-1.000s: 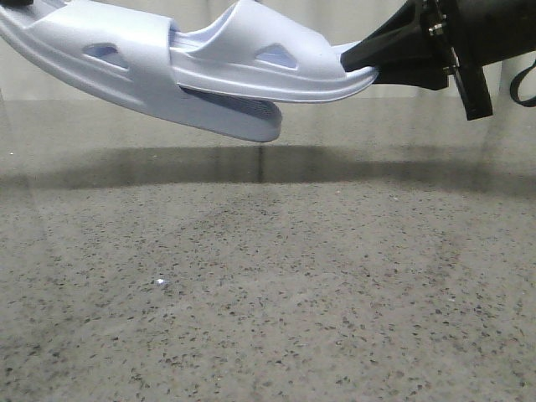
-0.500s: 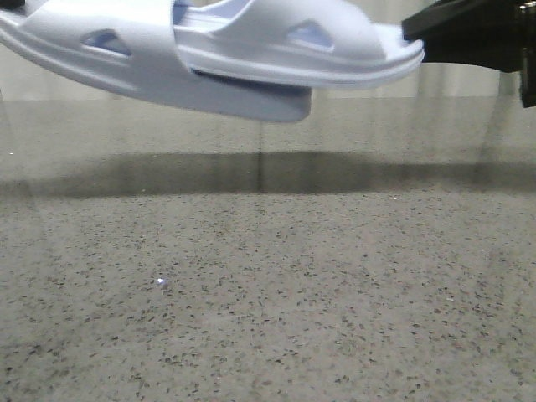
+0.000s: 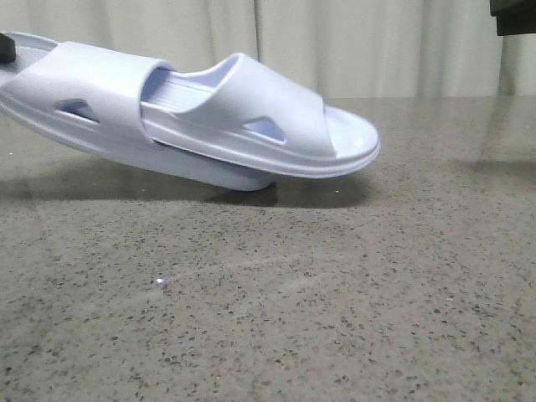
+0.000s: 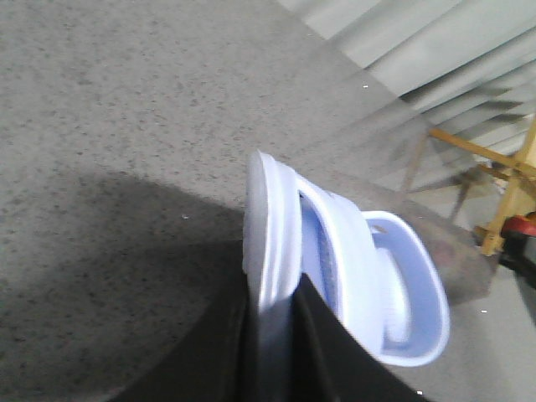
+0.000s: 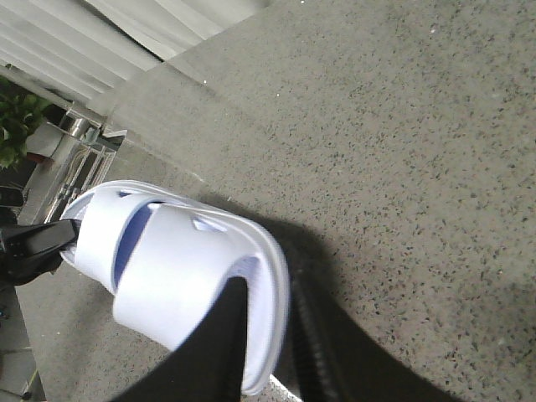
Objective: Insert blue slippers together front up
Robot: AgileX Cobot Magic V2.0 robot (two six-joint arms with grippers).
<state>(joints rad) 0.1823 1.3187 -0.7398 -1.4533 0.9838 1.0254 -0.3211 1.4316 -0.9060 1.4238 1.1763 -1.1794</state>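
At the far left of the front view, the left gripper [image 3: 5,46] is just a dark tip at the frame's edge, and it has the heel end of the blue slippers [image 3: 209,126]. The wrist camera confirms it: two black fingers [image 4: 209,360] sit on either side of the heel rim, pinching the sole edge tight between them. Beyond those fingertips the pair runs away from the gripper, straps up, with the ribbed footbed showing in the opening.

Moving right, here's the nesting. One slipper acts as the sleeve and the other is tucked inside it, pushed under the wide strap so its own strap and toe stick out past the outer one. The triangular cut-outs on both straps face the camera. The held heel end sits higher and the pair slopes down towards the right. The outer slipper's toe looks to be touching the speckled table [image 3: 335,293], while the inner toe juts out just above the surface with a shadow beneath it. A pale curtain [image 3: 377,42] hangs behind.

Over on the right, the right gripper [image 5: 268,327] is spread wide, fingers apart and gripping nothing. In the front view it's only a dark block in the upper corner, well clear of the toe. From its wrist camera, the slipper's toe rim shows between the blurred fingers [image 5: 213,352], beyond them and just above the table.
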